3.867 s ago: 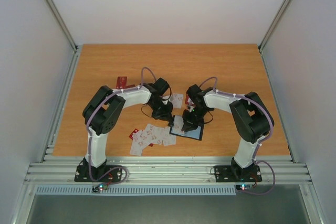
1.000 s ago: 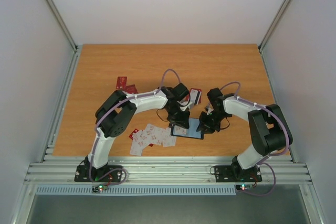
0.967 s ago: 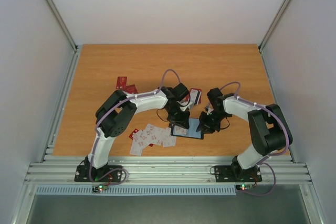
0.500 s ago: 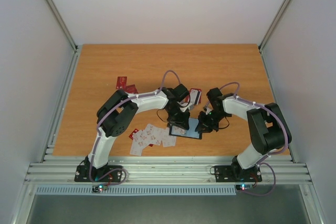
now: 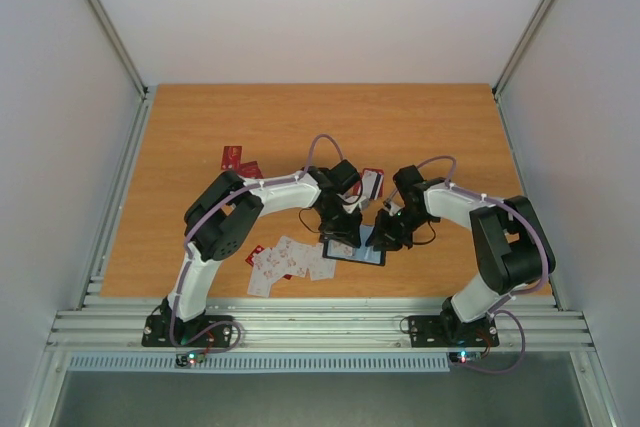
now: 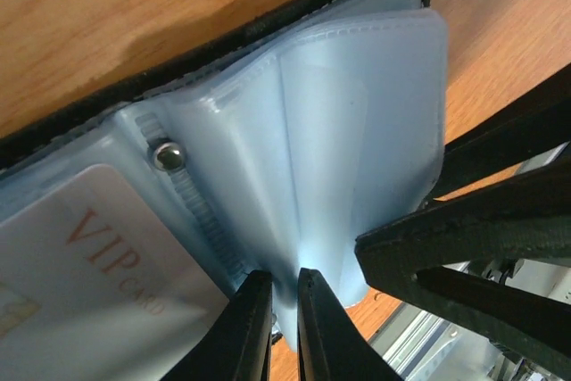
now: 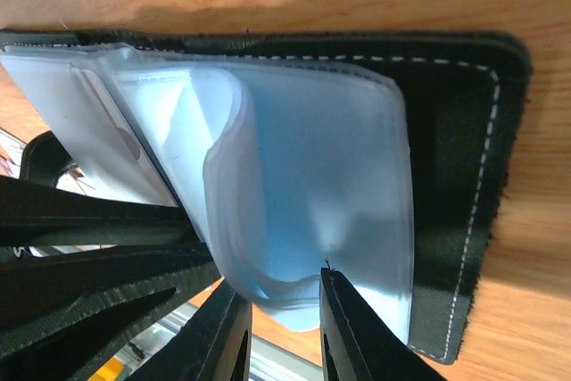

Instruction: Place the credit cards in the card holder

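The black card holder lies open on the table, its pale bluish plastic sleeves facing up. My left gripper is over its left half and is shut on one lifted sleeve. A white VIP card sits in a sleeve to the left. My right gripper is at the holder's right side. It is open, and its fingers straddle the curled edge of several sleeves. Loose credit cards, white with red marks, lie left of the holder.
Two red cards lie at the back left. A white card lies on top of red just behind the two grippers. The two grippers are close together, and the right gripper's fingers show in the left wrist view. The table's near edge is close.
Since 3.9 s ago the left arm has reached right over the holder and the right gripper has shifted to its right side. In the last second the right gripper crept slightly left.
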`<state>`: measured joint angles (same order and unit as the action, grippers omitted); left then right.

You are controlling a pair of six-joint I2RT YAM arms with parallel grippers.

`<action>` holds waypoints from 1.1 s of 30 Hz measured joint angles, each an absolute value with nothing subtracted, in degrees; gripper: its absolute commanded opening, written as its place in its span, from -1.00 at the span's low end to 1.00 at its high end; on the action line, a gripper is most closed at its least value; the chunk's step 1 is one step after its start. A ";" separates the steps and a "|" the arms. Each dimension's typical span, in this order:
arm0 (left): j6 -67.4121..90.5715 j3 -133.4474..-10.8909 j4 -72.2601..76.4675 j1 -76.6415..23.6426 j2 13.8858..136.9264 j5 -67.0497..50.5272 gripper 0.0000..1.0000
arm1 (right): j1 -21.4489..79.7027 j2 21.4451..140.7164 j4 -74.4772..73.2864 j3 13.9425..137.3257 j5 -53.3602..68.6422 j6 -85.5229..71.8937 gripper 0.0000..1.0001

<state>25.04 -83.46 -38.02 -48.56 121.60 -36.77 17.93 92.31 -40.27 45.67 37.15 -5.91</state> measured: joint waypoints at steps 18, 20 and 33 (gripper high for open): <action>26.83 -82.46 -36.10 -48.60 121.43 -38.06 -0.75 | 17.93 89.82 -36.95 42.54 37.15 -6.31 -0.90; 27.22 -82.46 -36.38 -48.60 120.97 -37.43 -0.74 | 17.96 89.49 -37.69 42.96 37.30 -6.17 -0.88; 30.06 -77.25 -38.61 -43.09 106.91 -31.18 -0.69 | 21.93 90.96 -41.60 50.00 39.11 -5.08 -0.65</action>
